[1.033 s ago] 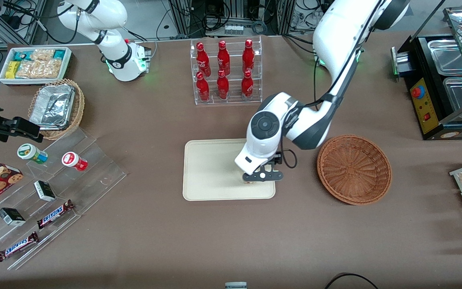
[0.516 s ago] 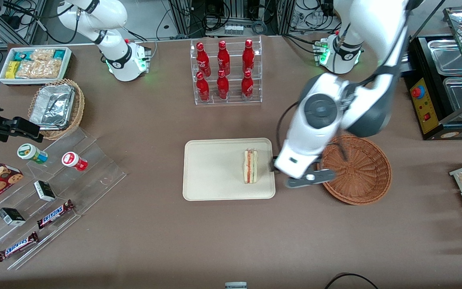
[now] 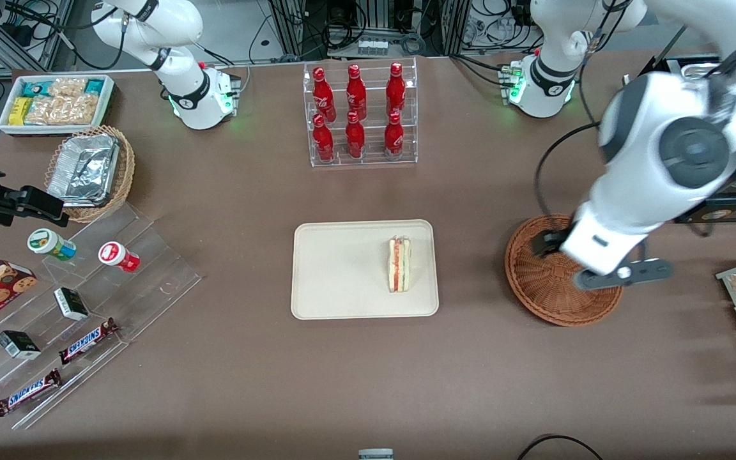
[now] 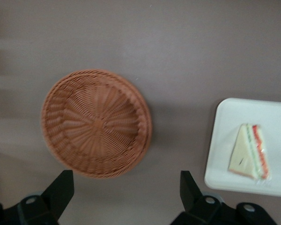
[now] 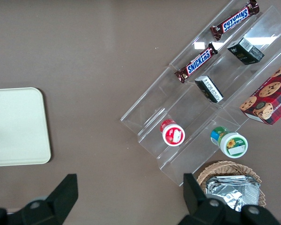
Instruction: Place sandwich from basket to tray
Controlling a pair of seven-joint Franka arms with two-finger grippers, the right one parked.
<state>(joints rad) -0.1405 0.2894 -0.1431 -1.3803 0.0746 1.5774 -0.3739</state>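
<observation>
The sandwich (image 3: 398, 264) lies on the cream tray (image 3: 342, 268), near the tray's edge that faces the basket, with its red and green filling showing. It also shows in the left wrist view (image 4: 250, 152) on the tray (image 4: 271, 112). The reddish-brown wicker basket (image 3: 534, 284) stands empty beside the tray, toward the working arm's end; the wrist view shows its bare inside (image 4: 96, 123). My left gripper (image 3: 550, 245) hangs high over the basket, well apart from the sandwich. Its fingers (image 4: 61, 187) are spread wide with nothing between them (image 4: 126, 197).
A rack of red bottles (image 3: 360, 115) stands farther from the front camera than the tray. A clear stepped stand with snacks (image 3: 80, 300), a tan basket with foil containers (image 3: 90, 169) and a white bin (image 3: 55, 102) lie toward the parked arm's end. A black food warmer (image 3: 706, 140) stands at the working arm's end.
The gripper let go of the sandwich on the tray, rose and swung toward the working arm's end, from over the tray to over the basket. The sandwich stays put.
</observation>
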